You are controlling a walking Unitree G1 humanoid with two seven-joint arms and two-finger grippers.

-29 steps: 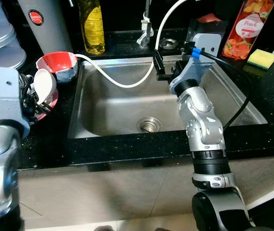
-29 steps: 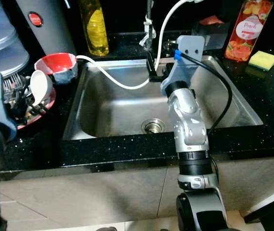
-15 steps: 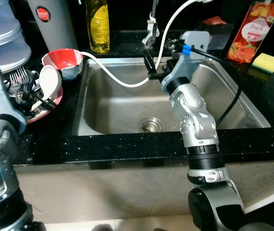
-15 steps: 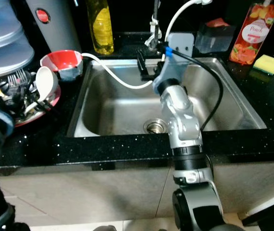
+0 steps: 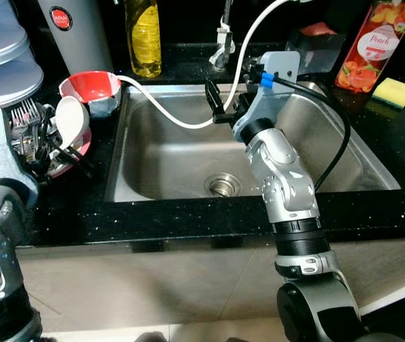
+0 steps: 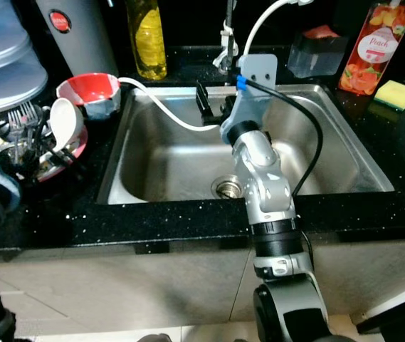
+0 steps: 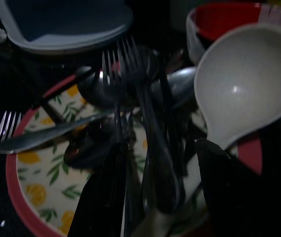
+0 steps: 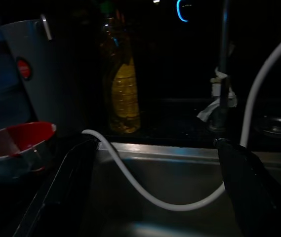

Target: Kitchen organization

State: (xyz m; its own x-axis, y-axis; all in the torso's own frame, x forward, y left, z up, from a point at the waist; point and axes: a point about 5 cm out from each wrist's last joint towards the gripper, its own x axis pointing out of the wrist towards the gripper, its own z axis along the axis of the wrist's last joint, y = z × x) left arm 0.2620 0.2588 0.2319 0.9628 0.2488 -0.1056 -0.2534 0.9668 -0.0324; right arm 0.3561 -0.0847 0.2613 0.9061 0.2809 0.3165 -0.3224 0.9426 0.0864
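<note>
Now right hand spread over sink; left hand spread over cutlery plate.

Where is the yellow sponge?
In the left eye view the sponge lies on the black counter at the far right, right of the sink, just right of the peach bottle.
</note>
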